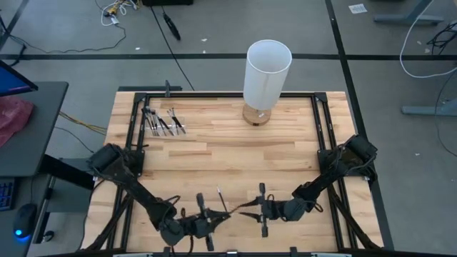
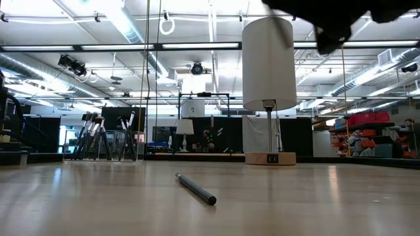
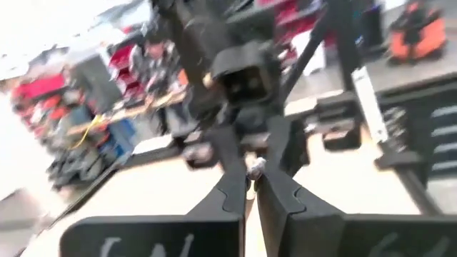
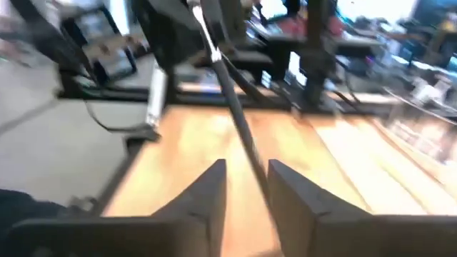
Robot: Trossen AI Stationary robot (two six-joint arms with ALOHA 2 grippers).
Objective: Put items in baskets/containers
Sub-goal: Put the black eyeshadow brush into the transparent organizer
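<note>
From where I stood, both arms met at the six o'clock edge of the desk (image 1: 235, 153). The left gripper (image 1: 214, 218) had its fingers (image 3: 282, 200) pressed together on the pale end of a brush (image 1: 222, 202), as its wrist view showed. The right gripper (image 1: 251, 211) faced it from about five o'clock, its fingers (image 4: 203, 196) spread apart with the slim dark handle running between them, seemingly not squeezing it. It looked like a hand-over between the two arms, though I judged that only from how they stood.

Another brush (image 2: 195, 188) lay loose on the desk near the front, apart from both arms. A cluster of brushes (image 1: 163, 121) sat at about ten o'clock, near the far left corner; I could not make out the clear container there, nor whether those brushes lay inside it. The tall white cylinder (image 1: 266, 75) stood at twelve o'clock. At least two brushes seemed left to place.
</note>
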